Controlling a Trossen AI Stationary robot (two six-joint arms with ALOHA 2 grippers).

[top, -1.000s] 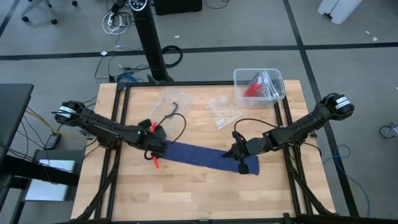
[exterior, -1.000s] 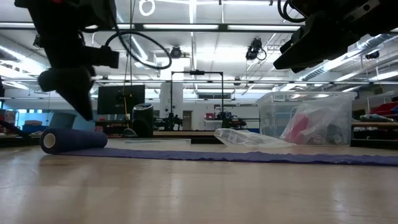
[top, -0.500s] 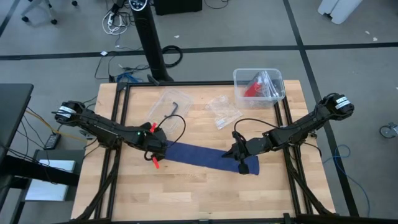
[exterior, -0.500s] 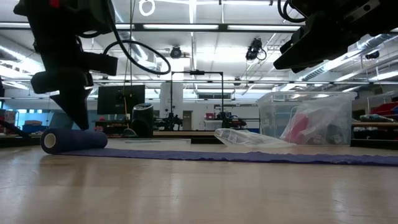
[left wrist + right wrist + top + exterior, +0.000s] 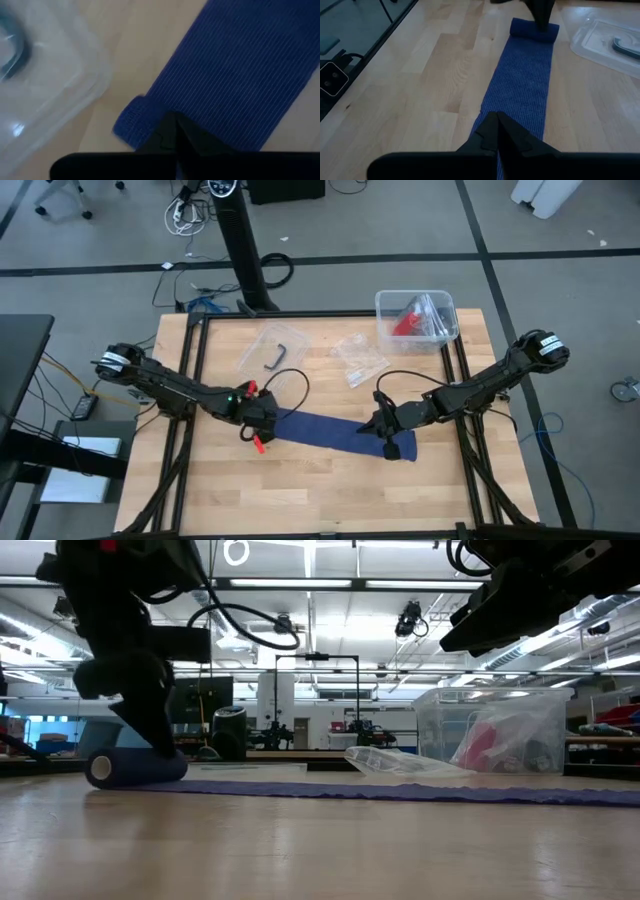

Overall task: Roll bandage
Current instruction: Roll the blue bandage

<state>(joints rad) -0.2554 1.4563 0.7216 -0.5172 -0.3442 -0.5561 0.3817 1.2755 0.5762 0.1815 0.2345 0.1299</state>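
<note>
Robotics lab or research workshop, large open hall. Low view: long rows of ceiling strip lights [image 5: 300, 583], exposed overhead rails carrying mounted cameras [image 5: 408, 618]; a monitor [image 5: 205, 698] and a black metal frame rig [image 5: 317, 700] stand in the background among benches with equipment. High view: grey floor [image 5: 380, 220] marked off by dark tape lines [image 5: 330, 260]; a wooden-topped table [image 5: 310, 490] on black framing carries two dark robot arms; loose cables [image 5: 185, 215] lie coiled on the floor by a black stand post [image 5: 240, 245]; a desk edge [image 5: 22, 380] sits at the side, with wiring trailing beside it.
</note>
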